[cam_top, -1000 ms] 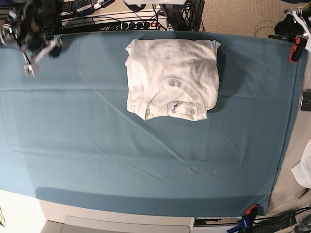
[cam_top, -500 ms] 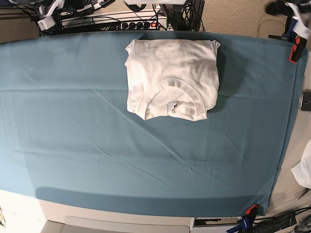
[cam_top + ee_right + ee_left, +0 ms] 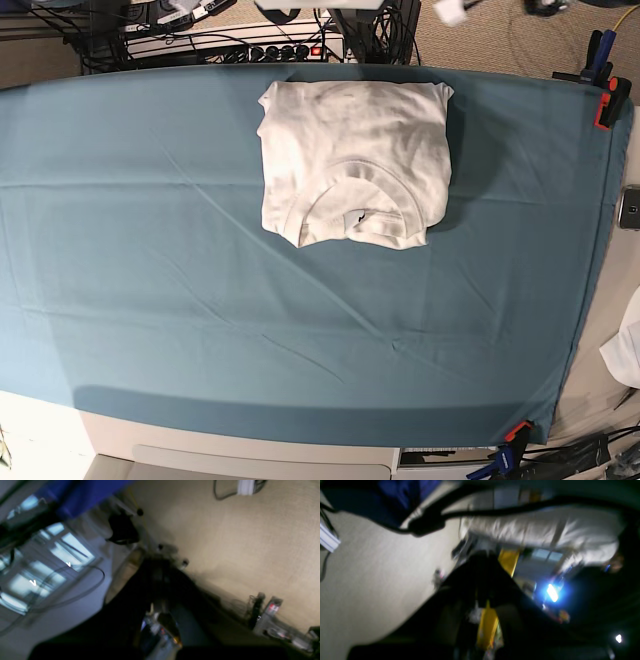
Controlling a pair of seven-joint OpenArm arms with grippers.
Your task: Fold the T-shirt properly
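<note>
Soft, light, floppy T-shirt [image 3: 354, 160], folded small, near the far edge of the bench [image 3: 150, 300], about midway along. Best picked up by an edge or corner. Both grippers pulled off the bench, only partly in sight, squeezed together, holding nothing, well apart from it.

Surface [image 3: 120, 430] is covered by a teal cloth [image 3: 150, 280], lightly creased, held at the right edge by orange clamps [image 3: 606, 105]. The T-shirt [image 3: 352, 160] lies folded into a compact rectangle on the cloth near the far edge, centre, collar toward the near side. A white fabric scrap [image 3: 628, 350] lies on the bare right margin.
</note>
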